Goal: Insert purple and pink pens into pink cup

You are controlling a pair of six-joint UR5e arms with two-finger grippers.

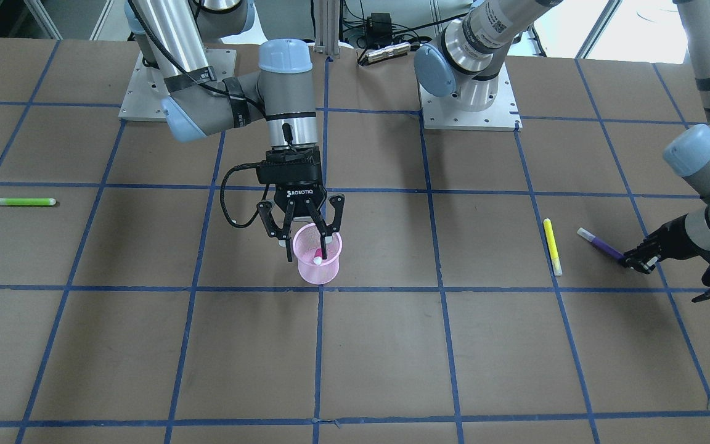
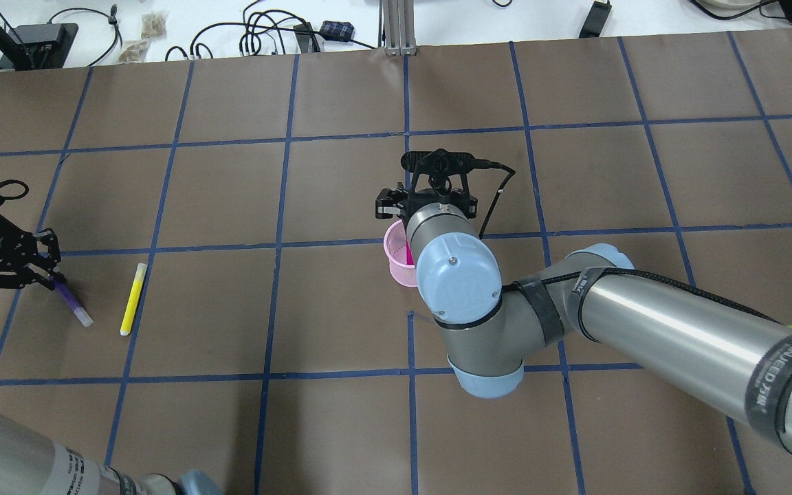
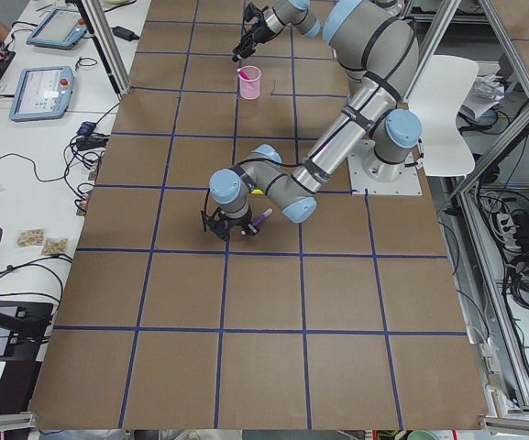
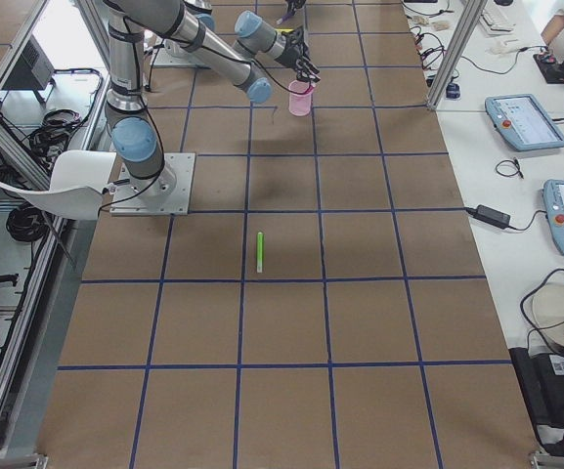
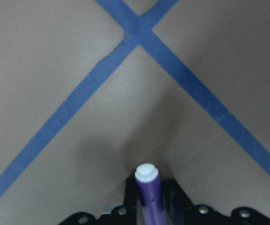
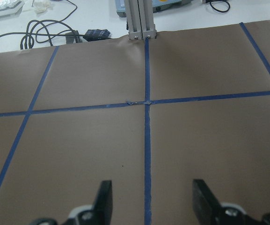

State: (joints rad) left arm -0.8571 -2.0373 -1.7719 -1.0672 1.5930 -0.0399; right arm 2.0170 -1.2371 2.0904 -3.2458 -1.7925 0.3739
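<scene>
The pink mesh cup stands upright mid-table, also in the overhead view. A pink pen with a white tip sits inside it. My right gripper hangs open just above the cup's rim, empty; its fingers show spread in the right wrist view. My left gripper is shut on the purple pen at the table's side. The pen is tilted, its white cap pointing away, as in the left wrist view and overhead view.
A yellow pen lies on the table beside the purple pen, also in the overhead view. A green pen lies far off on the right arm's side. Blue tape lines grid the brown table.
</scene>
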